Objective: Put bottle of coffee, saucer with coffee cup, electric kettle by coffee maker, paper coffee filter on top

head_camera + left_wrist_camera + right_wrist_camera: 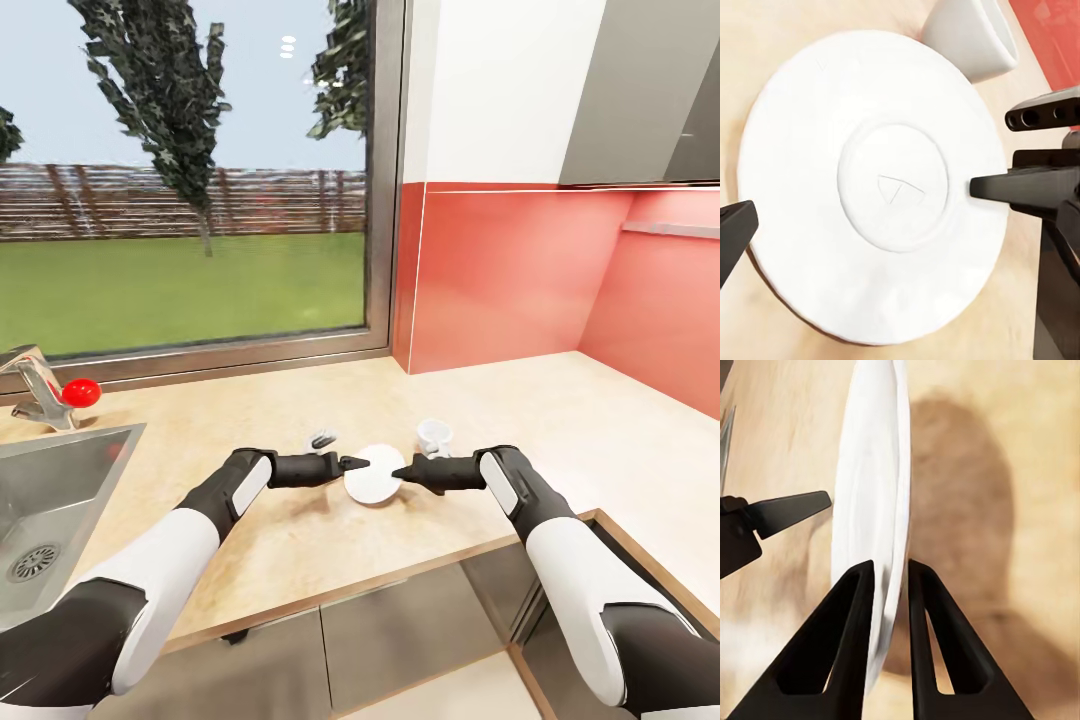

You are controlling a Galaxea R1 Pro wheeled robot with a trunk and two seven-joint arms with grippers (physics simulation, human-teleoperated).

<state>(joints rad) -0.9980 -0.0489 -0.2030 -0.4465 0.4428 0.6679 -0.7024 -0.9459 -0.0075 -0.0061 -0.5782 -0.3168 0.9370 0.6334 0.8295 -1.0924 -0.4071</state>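
Head view shows me the saucer held on edge just above the light wood desk, near its front edge, with my right gripper coming in from three o'clock and my left gripper from nine o'clock. Through the right wrist camera, the two black fingers sit narrow, pinching the saucer's rim between them, so that side has hold of the plate. My left gripper's fingers stand wide: the left wrist view looks straight at the saucer's face, with one left fingertip off one rim and the right gripper's tip at the opposite rim. I cannot tell whether the left fingers touch the plate. The coffee cup stands on the desk at about one o'clock from the saucer, just behind the right gripper. My worry is the grip: a thin rim pinched at one point can pivot or slip, and the plate would then drop onto the desk or tip off its front. A careless swing of the right arm could also knock the cup over. At ten o'clock from the saucer lies a small silver-grey item I cannot identify, and the sink sits far off at nine o'clock.
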